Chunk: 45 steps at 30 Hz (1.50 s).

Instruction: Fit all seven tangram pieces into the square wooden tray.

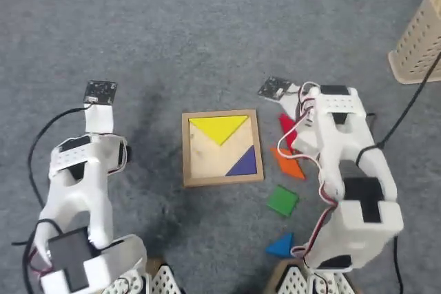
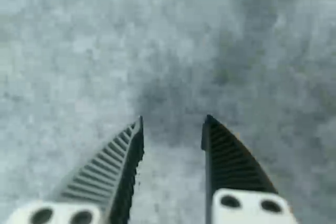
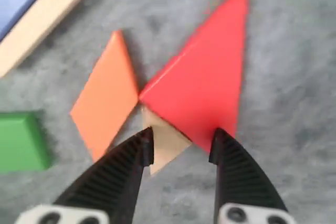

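Note:
The square wooden tray (image 1: 187, 149) lies mid-table with a yellow triangle (image 1: 218, 129) and a purple triangle (image 1: 244, 164) in it. To its right lie a red triangle (image 1: 286, 126), an orange parallelogram (image 1: 289, 164), a green square (image 1: 282, 200) and a blue triangle (image 1: 281, 244). In the right wrist view my right gripper (image 3: 181, 139) hangs open just over the red triangle (image 3: 202, 80), next to the orange parallelogram (image 3: 105, 98), with a small tan triangle (image 3: 164, 145) between its tips. My left gripper (image 2: 172, 127) is open over bare carpet, left of the tray.
Grey carpet covers the table. A pale perforated wooden basket (image 1: 419, 39) sits at the far right edge. The tray's edge (image 3: 44, 17) and the green square (image 3: 18, 142) show near the right gripper.

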Motion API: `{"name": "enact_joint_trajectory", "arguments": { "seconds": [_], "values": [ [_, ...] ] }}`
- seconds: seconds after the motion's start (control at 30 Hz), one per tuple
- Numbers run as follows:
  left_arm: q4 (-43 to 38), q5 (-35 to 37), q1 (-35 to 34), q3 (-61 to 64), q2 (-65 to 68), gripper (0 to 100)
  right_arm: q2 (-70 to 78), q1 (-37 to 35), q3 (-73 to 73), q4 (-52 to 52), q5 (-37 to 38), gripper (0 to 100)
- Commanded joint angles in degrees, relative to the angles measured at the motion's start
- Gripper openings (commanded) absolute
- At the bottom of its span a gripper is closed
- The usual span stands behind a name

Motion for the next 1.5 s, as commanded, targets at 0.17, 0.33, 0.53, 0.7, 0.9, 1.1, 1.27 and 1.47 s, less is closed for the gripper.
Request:
{"name": "enact_joint_trajectory", "arguments": {
  "seconds": [0.17,0.33,0.53,0.7,0.9,1.1,1.27,1.47],
  "values": [
    [-1.05,-0.18,-0.18,-0.48,-2.64,18,-9.45,-2.24,6.42,1.27,1.32,16.5],
    [-1.05,-0.18,-0.09,-0.48,-2.64,18,-12.53,-2.33,-0.26,0.92,-1.58,16.6],
    [-1.05,-0.18,-0.09,-0.48,-2.55,18,-4.44,-7.69,-6.77,1.89,-1.85,28.2],
    [-1.05,-0.18,-0.09,-0.4,-2.55,18,4.79,-8.04,-10.81,1.8,-2.11,29.6],
    [-1.05,-0.18,-0.09,-0.4,-2.55,18,12.18,-5.76,-14.07,1.71,-2.29,29.6],
    [-1.05,-0.26,0.0,-0.4,-2.55,18,14.46,-3.65,-16.44,2.24,-5.27,29.6],
    [-1.05,-0.26,0.0,-0.4,-2.55,18,14.73,-3.82,-17.14,3.03,-11.08,29.8],
    [-1.05,-0.26,0.0,-0.4,-2.55,18,14.37,-4.79,-17.41,2.59,-22.68,29.7]
  ]
}}
